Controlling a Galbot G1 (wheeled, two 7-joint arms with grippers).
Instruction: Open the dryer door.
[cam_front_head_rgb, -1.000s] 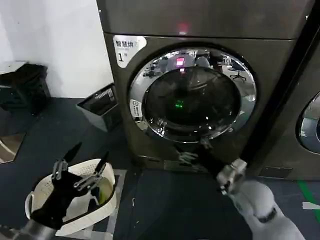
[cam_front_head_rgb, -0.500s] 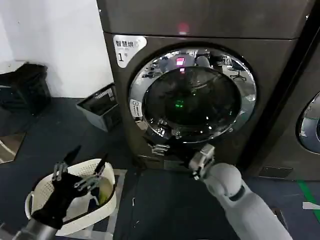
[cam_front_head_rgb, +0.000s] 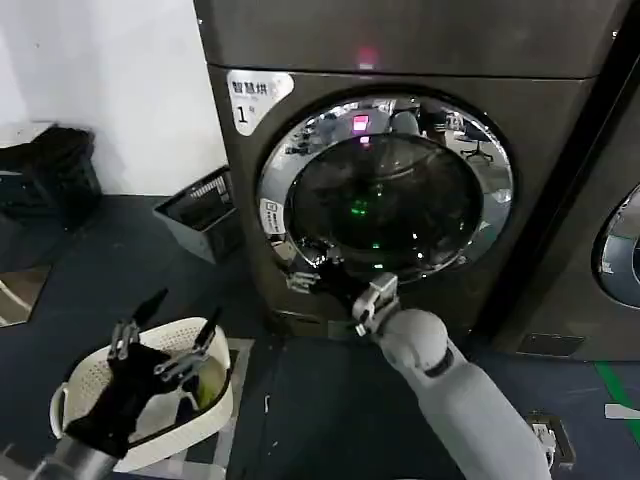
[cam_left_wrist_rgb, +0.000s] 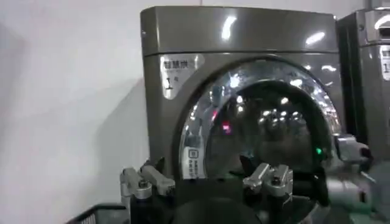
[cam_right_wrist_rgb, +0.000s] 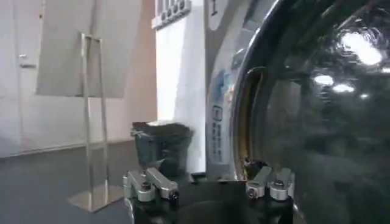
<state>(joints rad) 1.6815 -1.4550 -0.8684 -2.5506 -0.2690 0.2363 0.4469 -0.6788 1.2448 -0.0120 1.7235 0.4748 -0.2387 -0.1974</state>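
Dryer door (cam_front_head_rgb: 385, 190) shut, on front of machine "1". Right claw (cam_front_head_rgb: 335, 283) at door's lower chrome rim, fingers spread wide per right wrist view. Left claw (cam_front_head_rgb: 165, 335) open, idle over white basket (cam_front_head_rgb: 215, 405) on floor. Grey bin (cam_front_head_rgb: 200, 215) stands beside machine.
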